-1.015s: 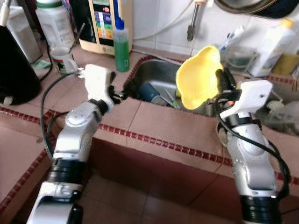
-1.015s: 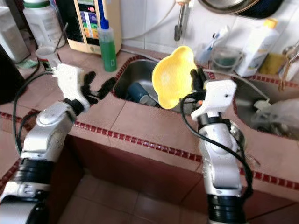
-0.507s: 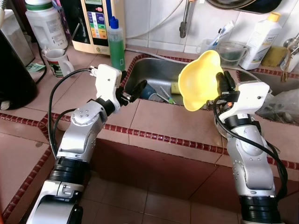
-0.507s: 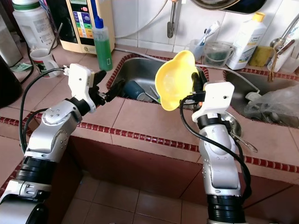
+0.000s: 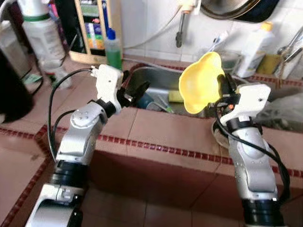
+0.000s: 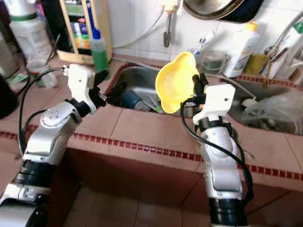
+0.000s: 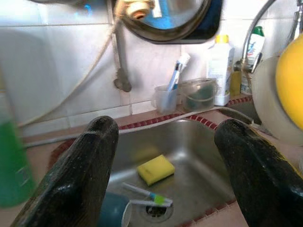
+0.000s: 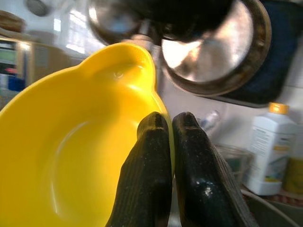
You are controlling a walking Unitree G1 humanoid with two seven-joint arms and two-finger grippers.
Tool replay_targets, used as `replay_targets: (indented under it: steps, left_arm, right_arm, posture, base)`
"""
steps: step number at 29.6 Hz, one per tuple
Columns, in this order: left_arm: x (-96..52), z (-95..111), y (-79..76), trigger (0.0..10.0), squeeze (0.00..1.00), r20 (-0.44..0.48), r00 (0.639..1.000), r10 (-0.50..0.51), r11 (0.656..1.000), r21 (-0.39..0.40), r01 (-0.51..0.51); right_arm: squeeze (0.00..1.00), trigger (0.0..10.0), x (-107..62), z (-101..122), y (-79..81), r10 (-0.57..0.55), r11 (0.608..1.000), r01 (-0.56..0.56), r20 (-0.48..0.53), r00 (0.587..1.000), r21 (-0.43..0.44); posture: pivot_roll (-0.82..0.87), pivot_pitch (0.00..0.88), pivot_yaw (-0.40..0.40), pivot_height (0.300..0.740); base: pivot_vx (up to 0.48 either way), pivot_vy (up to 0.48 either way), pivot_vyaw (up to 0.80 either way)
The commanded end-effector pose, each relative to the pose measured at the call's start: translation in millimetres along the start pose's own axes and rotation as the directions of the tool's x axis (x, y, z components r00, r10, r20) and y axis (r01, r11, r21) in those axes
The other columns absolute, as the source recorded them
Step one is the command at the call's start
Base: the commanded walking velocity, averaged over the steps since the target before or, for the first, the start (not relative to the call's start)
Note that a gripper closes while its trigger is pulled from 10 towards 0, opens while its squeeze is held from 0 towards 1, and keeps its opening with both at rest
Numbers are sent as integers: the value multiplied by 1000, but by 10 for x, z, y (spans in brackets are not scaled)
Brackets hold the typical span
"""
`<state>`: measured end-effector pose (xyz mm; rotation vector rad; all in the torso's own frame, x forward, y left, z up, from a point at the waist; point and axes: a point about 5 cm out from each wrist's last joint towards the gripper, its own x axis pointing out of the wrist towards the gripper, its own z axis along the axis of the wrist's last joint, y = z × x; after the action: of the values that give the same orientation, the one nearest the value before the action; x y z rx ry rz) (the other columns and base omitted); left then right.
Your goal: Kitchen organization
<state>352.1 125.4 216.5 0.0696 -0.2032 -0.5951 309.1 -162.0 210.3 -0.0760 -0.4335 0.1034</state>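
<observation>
A yellow wavy-edged bowl (image 5: pixel 201 82) hangs tilted on its side above the right part of the steel sink (image 5: pixel 156 78), with my right gripper (image 5: pixel 221 85) shut on its rim (image 8: pixel 158 106). At the sink's left edge my left gripper (image 5: pixel 134 93) is open with nothing between its fingers (image 7: pixel 90 161). Down in the sink lie a yellow sponge (image 7: pixel 155 169), a toothbrush-like utensil (image 7: pixel 144 195) and a dark blue cup (image 6: pixel 131 99).
A green soap bottle (image 5: pixel 112 49), a water purifier (image 5: pixel 92 30) and a big plastic jar (image 5: pixel 43 35) stand at the back left. A white bottle (image 5: pixel 253 52), a cup with toothbrushes (image 7: pixel 169 92) and a hanging pan (image 7: pixel 168 16) are behind the sink. Tiled counter runs in front.
The camera view has shifted and blurred. My right gripper has lifted the yellow bowl slightly; the left gripper holds open near the sink's left edge.
</observation>
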Motion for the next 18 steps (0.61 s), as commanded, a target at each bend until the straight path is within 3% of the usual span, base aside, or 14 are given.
replay_targets:
  steps: [1, 14, 18]
  left_arm:
    - [25, 36, -44, 10000, 0, 12, 1000, -20, 1000, 10, 20]
    - [36, 38, -47, 10000, 0, 11, 1000, -25, 1000, 17, 24]
    - [39, 40, -75, 10000, 0, 23, 999, -33, 999, 13, 33]
  right_arm:
    - [0, 10000, 16, 20, -43, -19, 1000, 19, 10, 1000, -12]
    - [0, 10000, 14, 23, -46, -14, 1000, 15, 10, 1000, -23]
    - [0, 10000, 11, 13, -50, -15, 1000, 15, 6, 1000, -25]
  posture:
    - [91, 42, -17, 740]
    - [87, 46, -15, 740]
    - [86, 46, -15, 740]
  base:
    - [424, 0, 0]
    - [417, 0, 0]
    - [60, 0, 0]
